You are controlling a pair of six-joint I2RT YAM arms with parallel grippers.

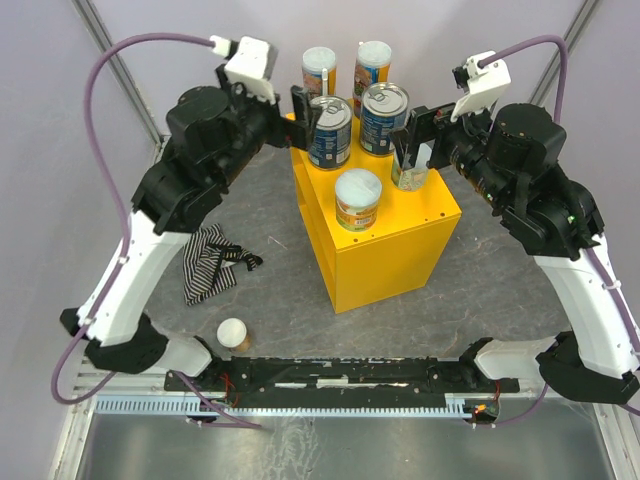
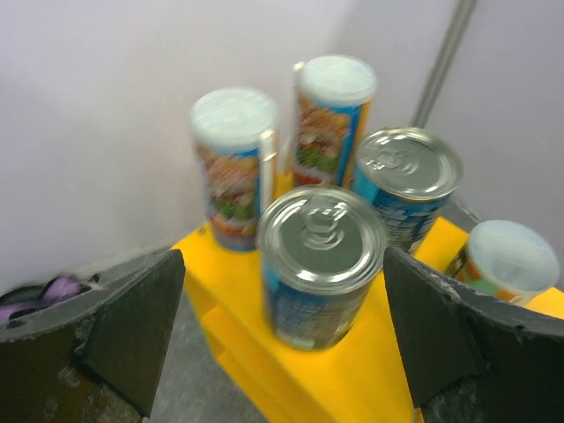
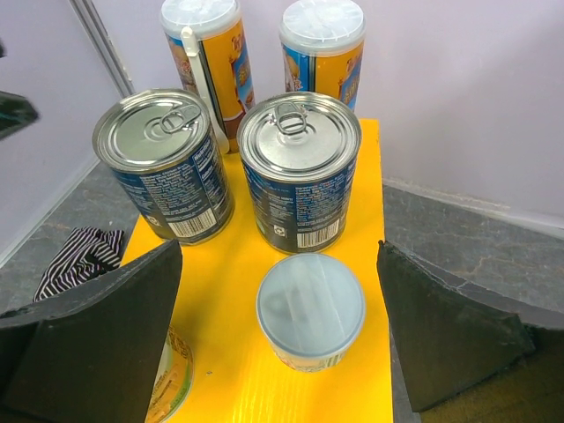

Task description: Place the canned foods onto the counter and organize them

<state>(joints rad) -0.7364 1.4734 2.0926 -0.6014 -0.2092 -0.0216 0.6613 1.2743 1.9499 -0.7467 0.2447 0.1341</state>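
so from where i'm standing, six cans are up on the yellow cabinet [image 1: 390,250]. there are two tall tubes [image 1: 319,68] at the back and two blue tins [image 1: 384,117] in front of them. nearer still are a pale-lidded tub [image 3: 310,310] and one more can [image 1: 410,172] at the right edge. both arms hang over that cluster.

the left end effector [image 2: 282,264] is spread wide, with the left one of the tins just ahead of its fingers. it isn't gripping it as far as i can see. the right end effector [image 3: 278,264] is wide open too, holding nothing, with the can at the right edge straight ahead of it.

the bit that matters imo: a stray can [image 1: 233,333] is down on the grey table [image 1: 290,300]. it's standing upright with its white lid up, so its long axis is vertical. it sits by the left arm's base, near the striped cloth [image 1: 210,262], well apart from both end effectors and back toward the near edge.

the left arm is clearly the closer one. my guess is it has to swing back and down and take that can from the side. the right arm would have to reach across the cabinet.
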